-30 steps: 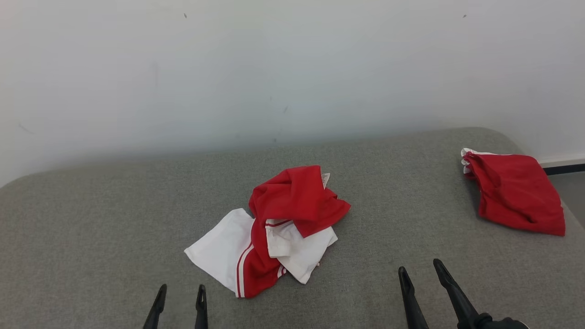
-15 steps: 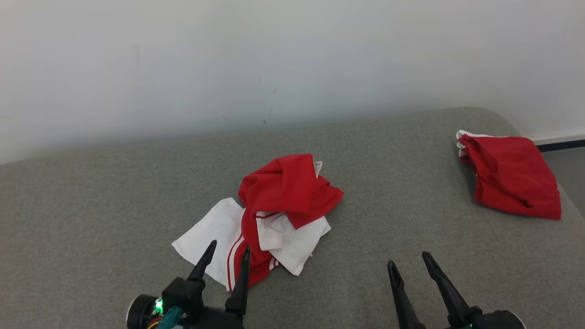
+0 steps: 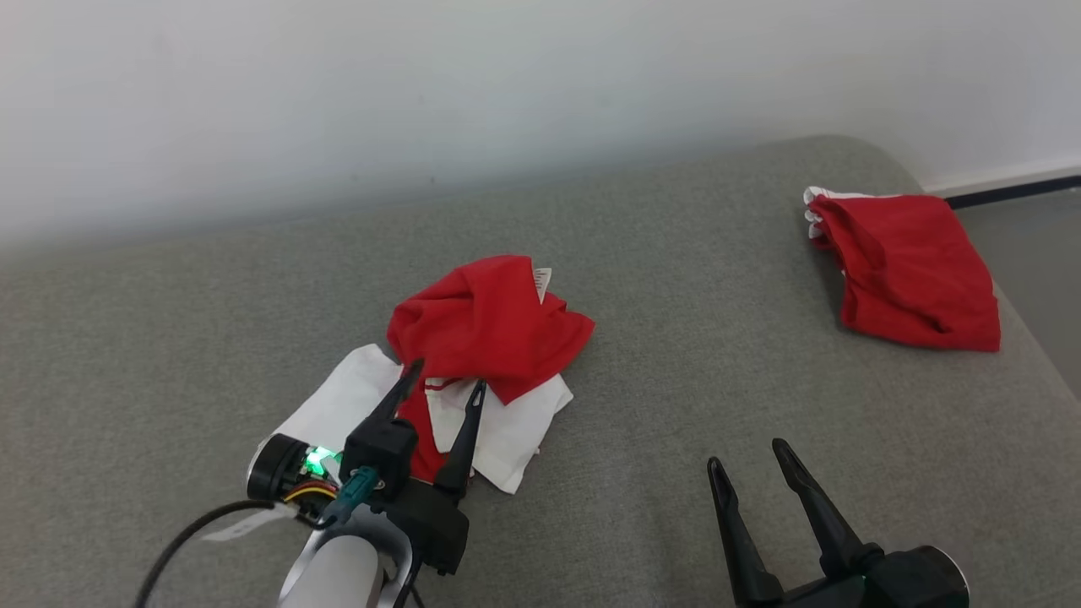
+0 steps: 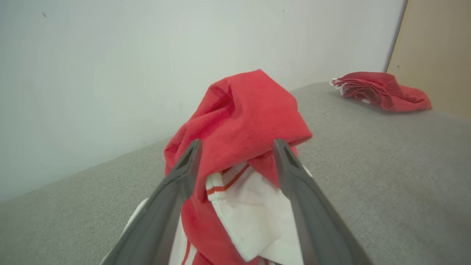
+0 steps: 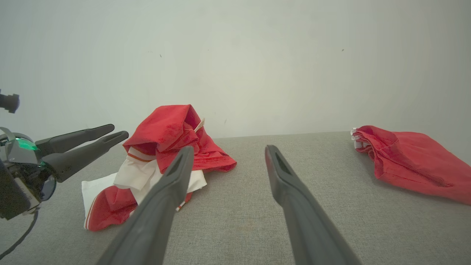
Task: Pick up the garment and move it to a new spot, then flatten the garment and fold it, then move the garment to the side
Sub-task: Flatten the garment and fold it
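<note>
Hovering low over the garment (image 3: 490, 321) with the left claw (image 3: 449, 376) — spread wide, gripping nothing, tips straddling the line where red cloth overlaps white; touching or not, cannot tell. Seen along that claw's own fingers (image 4: 162, 206): red hump just beyond the tips, white panel with a red stripe between and below them. Lies crumpled on the grey cushion (image 3: 676, 355), long axis running roughly along the left claw's reach — white end back beside its wrist, red bunch and small white label at the far end, toward the wall (image 3: 422, 84). With the right claw (image 3: 747, 453) off to the heap's right, apart from it, likewise wide open and empty, pointing over bare cushion. Beyond and to the right of that claw, well apart: a second red bundle (image 3: 912, 270) near the cushion's far corner.
</note>
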